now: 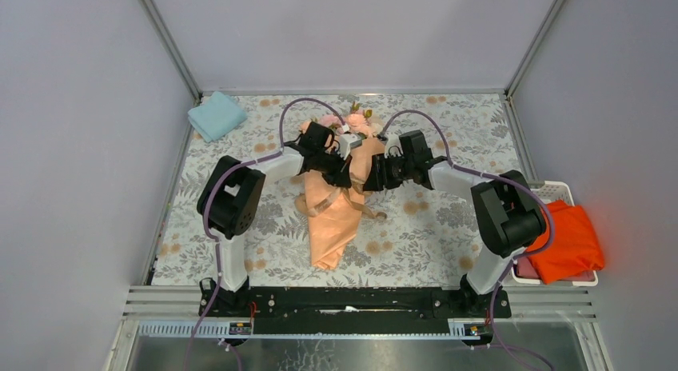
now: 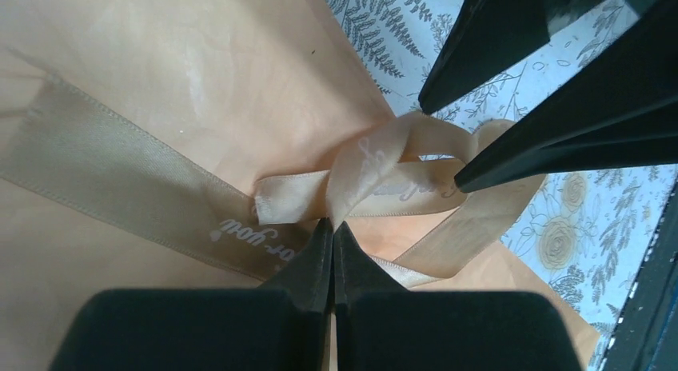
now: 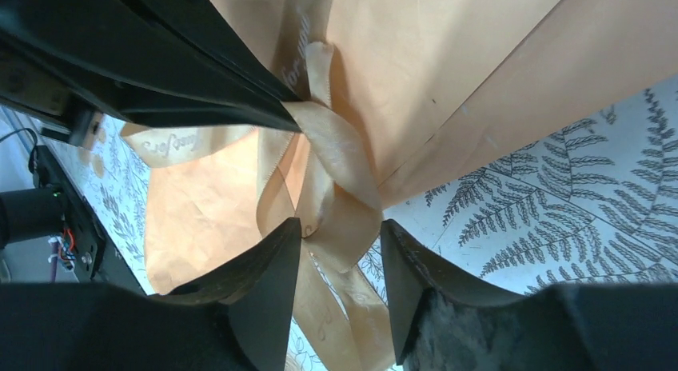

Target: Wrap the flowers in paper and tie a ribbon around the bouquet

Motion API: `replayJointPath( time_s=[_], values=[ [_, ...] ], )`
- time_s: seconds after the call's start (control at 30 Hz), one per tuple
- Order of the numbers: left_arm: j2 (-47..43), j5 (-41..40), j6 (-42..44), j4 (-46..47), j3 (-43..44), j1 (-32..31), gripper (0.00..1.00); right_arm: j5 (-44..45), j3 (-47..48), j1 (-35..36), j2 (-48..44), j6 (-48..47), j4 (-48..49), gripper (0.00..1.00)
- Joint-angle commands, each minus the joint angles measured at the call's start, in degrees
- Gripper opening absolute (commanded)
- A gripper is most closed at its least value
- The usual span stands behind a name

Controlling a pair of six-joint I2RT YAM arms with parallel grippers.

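Left gripper (image 2: pixel 332 237) jaws pressed together, seemingly pinching ribbon (image 2: pixel 120 179) at knot. Right gripper (image 3: pixel 340 227) half spread, straddling loop, gripping nothing. Bouquet (image 1: pixel 340 199) lies between arms. Ribbon looks thin, limp, satin-slick (likely slips); best pinched flat near knot.

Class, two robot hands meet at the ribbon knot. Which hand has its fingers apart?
The right hand: its fingers stand apart around the ribbon, while the left hand is pinched shut.

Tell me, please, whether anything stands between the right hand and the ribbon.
Nothing visible does: the ribbon loop lies between the fingers of the open right hand, over the paper. The left hand, shut on the ribbon, sits opposite, clear of that gap.
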Motion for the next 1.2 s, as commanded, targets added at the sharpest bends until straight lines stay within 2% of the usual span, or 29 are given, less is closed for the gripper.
replayJointPath(
  time_s=[0.0, 0.07, 0.1, 0.17, 0.23, 0.3, 0.37, 0.47, 0.53, 0.73, 0.8, 0.83, 0.87, 1.0, 1.03, 1.17],
  values=[
    [-0.4, -2.6, 6.6, -2.7, 2.9, -0.4, 0.05, -0.1, 0.3, 0.7, 1.9, 1.4, 5.1, 0.44],
    [0.0, -2.0, 9.6, -5.0, 3.8, -0.4, 0.15, -0.1, 0.7, 0.8, 2.7, 2.0, 5.6, 0.28],
    [0.0, -1.6, 12.0, -6.8, 4.3, -0.5, 0.25, -0.1, 0.7, 0.8, 3.0, 2.2, 5.7, 0.21],
    [-0.3, -1.4, 19.6, -11.9, 6.1, -0.7, 0.52, 0.0, 1.1, 0.8, 3.5, 2.3, 4.8, 0.09],
    [-1.0, -1.3, 29.3, -17.6, 8.1, -1.0, 0.67, -0.4, 1.5, 0.8, 4.3, 2.2, 3.9, 0.01],
    [-2.2, -1.5, 39.8, -21.6, 8.5, -1.2, 0.75, -0.6, 2.0, 0.7, 5.2, 2.7, 3.3, 0.0],
    [-4.0, -1.8, 50.6, -23.4, 6.9, -1.6, 0.8, -0.7, 2.5, 0.6, 5.8, 3.4, 3.0, 0.0],
    [-4.1, -3.4, 60.8, -27.3, 7.0, -3.0, 0.83, -1.0, 2.8, 0.6, 6.4, 4.5, 3.6, 0.0],
    [-3.7, -6.0, 63.7, -26.3, 5.8, -4.7, 0.85, -1.3, 3.1, 0.6, 6.7, 5.0, 3.6, 0.0],
    [-3.3, -11.8, 64.3, -18.4, 0.9, -6.9, 0.85, -2.5, 3.8, 0.6, 6.3, 5.2, 2.6, 0.0],
    [-3.8, -12.9, 64.7, -16.4, -1.0, -6.9, 0.82, -3.1, 4.0, 0.6, 5.9, 5.1, 2.1, 0.0],
    [-4.1, -13.7, 64.8, -15.1, -2.1, -6.9, 0.79, -3.3, 4.2, 0.6, 5.8, 5.1, 1.9, 0.0],
    [-4.5, -14.4, 64.0, -13.2, -3.0, -7.0, 0.7, -3.9, 4.3, 0.6, 5.7, 5.3, 1.9, 0.0],
    [-5.9, -13.2, 56.7, -11.4, -1.8, -6.9, 0.1, -7.8, 5.8, 0.6, 6.5, 7.0, 2.5, 0.0],
    [-6.2, -12.4, 54.6, -11.4, -0.8, -6.8, 0.01, -8.8, 6.0, 0.6, 6.9, 7.6, 2.8, 0.0],
    [-5.3, -6.1, 49.5, -18.3, 7.0, -5.3, 0.0, -10.0, 6.5, 0.6, 9.4, 8.2, 2.9, 0.0]
  ],
)
